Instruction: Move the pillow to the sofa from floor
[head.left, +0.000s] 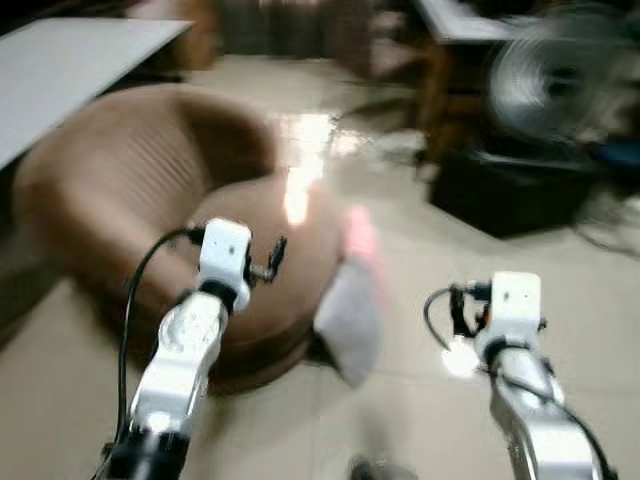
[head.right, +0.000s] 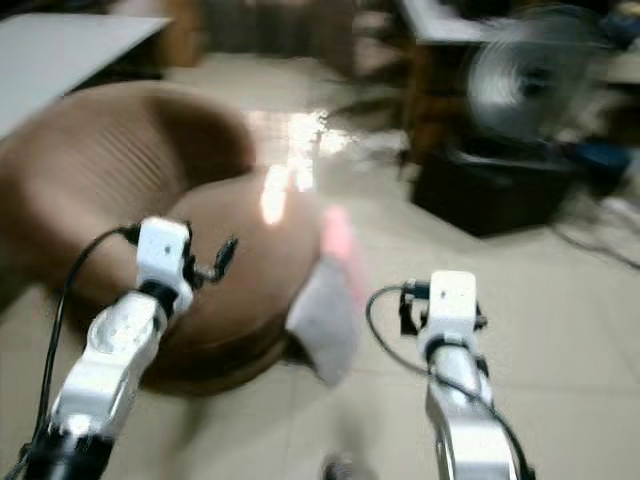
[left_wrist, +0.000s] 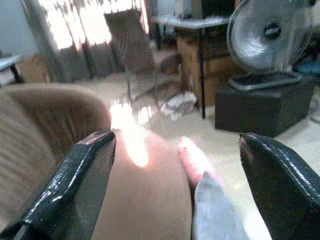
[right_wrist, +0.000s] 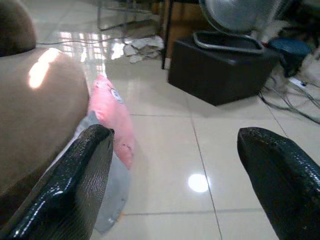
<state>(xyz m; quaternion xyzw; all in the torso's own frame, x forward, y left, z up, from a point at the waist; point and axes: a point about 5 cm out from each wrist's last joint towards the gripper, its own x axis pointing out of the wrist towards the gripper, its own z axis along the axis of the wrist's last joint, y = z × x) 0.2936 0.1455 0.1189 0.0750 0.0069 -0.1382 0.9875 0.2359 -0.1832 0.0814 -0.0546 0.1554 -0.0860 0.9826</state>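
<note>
Pink-and-grey pillow (right_wrist: 111, 145) is seen on the floor (right_wrist: 200, 145), leaned against the brown sofa (head.left: 130, 190) seat's front edge. Open tile lies beside it toward a black box (right_wrist: 220, 67). Left claw (left_wrist: 175, 185) and right claw (right_wrist: 175, 185) are spread wide, empty.

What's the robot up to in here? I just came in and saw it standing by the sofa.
The robot faces a brown sofa with both arms raised. The left gripper and right gripper are open and hold nothing. A pillow, pink and grey, leans on the tiled floor against the sofa's edge, between the two arms. It has not been picked up yet. The head views are blurred.
</note>
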